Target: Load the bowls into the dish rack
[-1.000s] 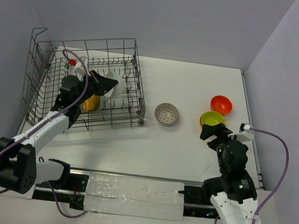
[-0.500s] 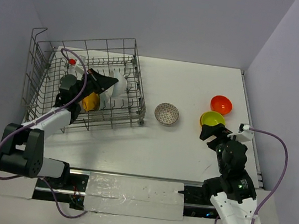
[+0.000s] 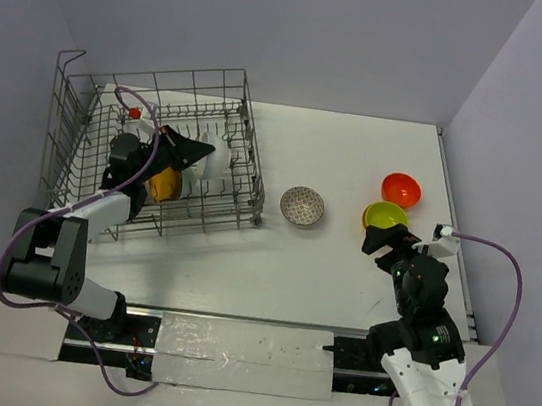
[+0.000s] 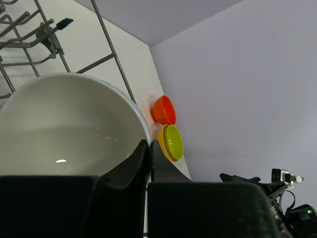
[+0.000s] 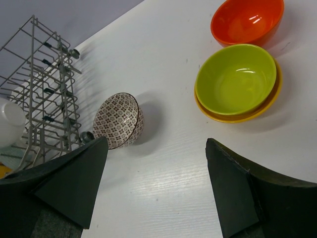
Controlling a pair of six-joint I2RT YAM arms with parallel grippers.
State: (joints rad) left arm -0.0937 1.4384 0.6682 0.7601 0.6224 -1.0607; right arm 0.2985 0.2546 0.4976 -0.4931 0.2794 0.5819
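The grey wire dish rack (image 3: 81,116) stands at the far left. My left gripper (image 3: 203,148) is inside it, shut on the rim of a white bowl (image 3: 218,160); the left wrist view shows the jaws (image 4: 149,144) pinching that rim (image 4: 64,124). A yellow bowl (image 3: 164,186) sits in the rack beside it. A speckled black-and-white bowl (image 3: 302,205) lies on the table just right of the rack. A lime green bowl (image 5: 236,79) is nested in a yellow-orange bowl (image 5: 237,118), with a red-orange bowl (image 5: 247,21) behind. My right gripper (image 5: 156,186) is open and empty, in front of the lime bowl.
The rack's tall gridded right wall (image 5: 44,74) stands between the white bowl and the speckled one. A small red-topped object (image 3: 134,113) sits at the rack's far left. Side walls close off the table on left and right.
My left arm has shifted its elbow toward the rack, while its gripper stays shut on the white bowl in the rack. The right arm has not moved.
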